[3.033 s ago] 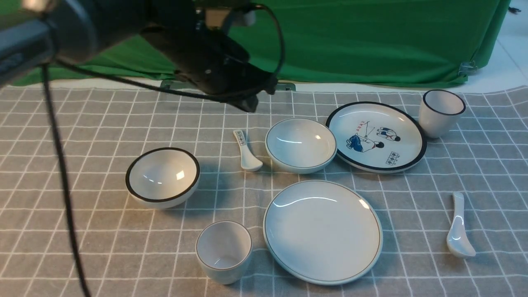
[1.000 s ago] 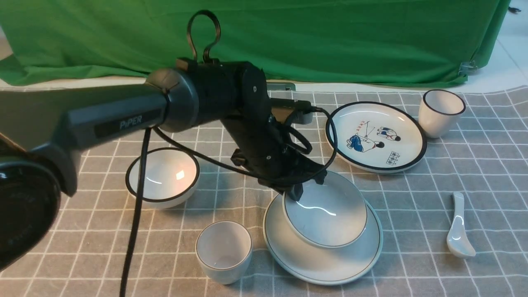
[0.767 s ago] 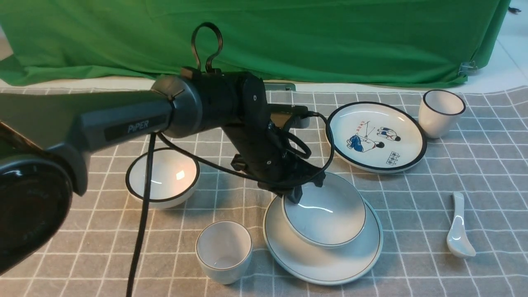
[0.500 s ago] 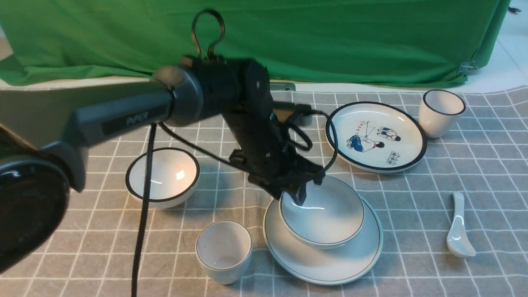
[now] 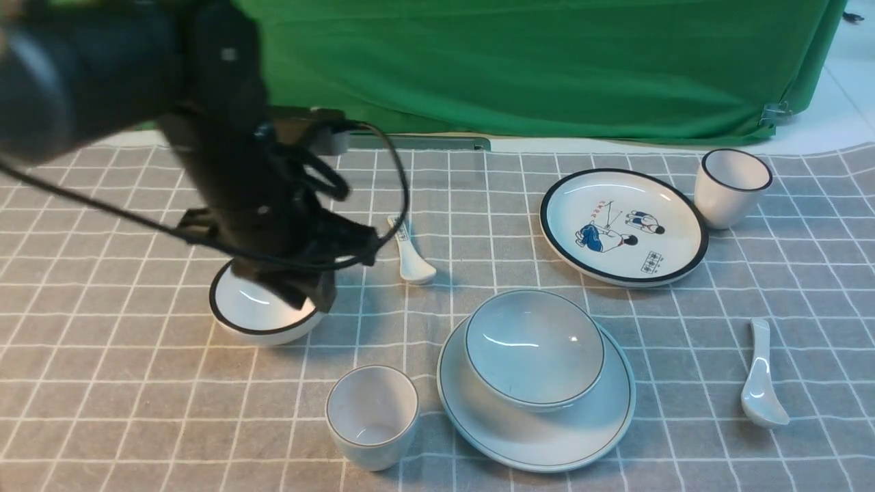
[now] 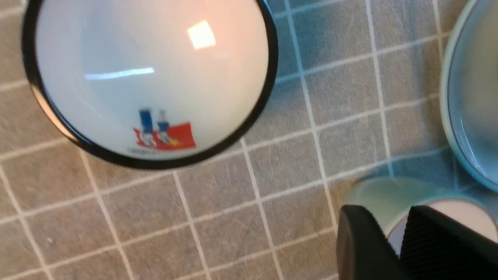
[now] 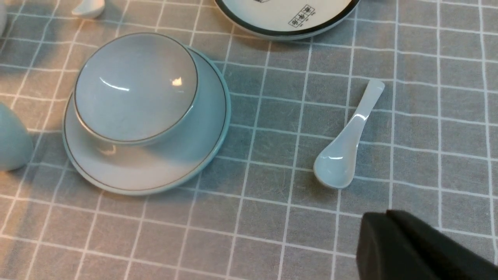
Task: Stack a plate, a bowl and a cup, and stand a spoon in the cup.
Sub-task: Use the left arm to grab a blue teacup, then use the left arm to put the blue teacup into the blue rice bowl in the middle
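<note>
Two pieces are stacked on the checked tabletop (image 5: 171,410): the plain white round bowl (image 5: 534,348) sits on the plain white round plate (image 5: 547,437). Just left of the plate, the small handleless white cup (image 5: 372,417) stands apart from it. The plain white ceramic soup spoon (image 5: 761,376) lies well to the right, farther off than neither cup nor plate but level with them. The left claw (image 5: 311,301) hangs over the black-rimmed bowl (image 5: 263,328), its fingers slightly apart, holding nothing. The right claw (image 7: 383,214) is shut and empty. At the far right, the black-rimmed cartoon plate (image 5: 623,225) lies beside the black-rimmed cup (image 5: 731,188).
</note>
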Robot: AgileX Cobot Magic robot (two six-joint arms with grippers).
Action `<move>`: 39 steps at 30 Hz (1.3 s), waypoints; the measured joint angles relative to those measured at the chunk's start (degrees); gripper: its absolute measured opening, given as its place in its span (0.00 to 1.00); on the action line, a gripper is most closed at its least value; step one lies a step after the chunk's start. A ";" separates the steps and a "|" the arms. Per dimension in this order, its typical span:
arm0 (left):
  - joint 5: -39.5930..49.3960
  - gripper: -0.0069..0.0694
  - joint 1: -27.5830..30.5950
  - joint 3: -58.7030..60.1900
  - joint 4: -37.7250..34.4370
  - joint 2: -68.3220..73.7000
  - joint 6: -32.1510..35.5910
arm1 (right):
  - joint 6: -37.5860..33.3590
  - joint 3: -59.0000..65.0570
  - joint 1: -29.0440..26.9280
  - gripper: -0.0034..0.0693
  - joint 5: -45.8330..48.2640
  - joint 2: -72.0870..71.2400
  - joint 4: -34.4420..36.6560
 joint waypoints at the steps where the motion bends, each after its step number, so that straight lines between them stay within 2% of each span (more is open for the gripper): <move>1: -0.09 0.29 0.00 0.29 -0.13 -0.07 0.16 | 0.00 0.00 0.00 0.10 0.00 0.00 0.00; 3: -2.20 0.33 -0.39 3.81 -1.14 0.01 1.05 | 0.00 0.00 0.00 0.10 0.00 0.00 0.00; 10: -7.43 0.69 -4.21 7.82 -1.56 0.50 1.30 | 0.00 0.00 0.00 0.10 0.05 0.00 0.00; 14: -7.63 0.79 -5.70 7.87 -1.63 2.02 1.30 | 0.00 0.00 0.00 0.10 0.05 0.00 0.00; 16: -7.57 0.80 -6.25 7.87 -1.35 4.40 0.91 | 0.00 0.00 0.00 0.10 0.05 0.00 0.00; 18: -7.57 0.74 -6.36 7.95 -1.17 6.62 0.29 | 0.00 0.00 0.00 0.10 0.05 0.00 0.00; 20: -7.42 0.59 -6.36 8.02 -1.05 7.64 -0.15 | 0.00 0.00 0.00 0.10 0.05 0.00 0.00; 23: -6.99 0.23 -6.36 6.07 -0.52 7.51 0.42 | 0.00 0.00 0.00 0.10 0.09 0.00 0.00; 25: -6.24 0.16 -6.36 3.56 -0.39 7.32 0.93 | 0.00 0.00 0.00 0.10 0.09 0.00 0.00; 31: -3.65 0.13 -7.54 -11.54 -0.92 7.60 0.86 | 0.00 0.00 0.00 0.10 0.09 0.00 0.00; 39: -1.86 0.13 -14.17 -23.90 -1.53 17.94 -0.46 | 0.00 0.00 0.00 0.10 0.09 0.00 0.00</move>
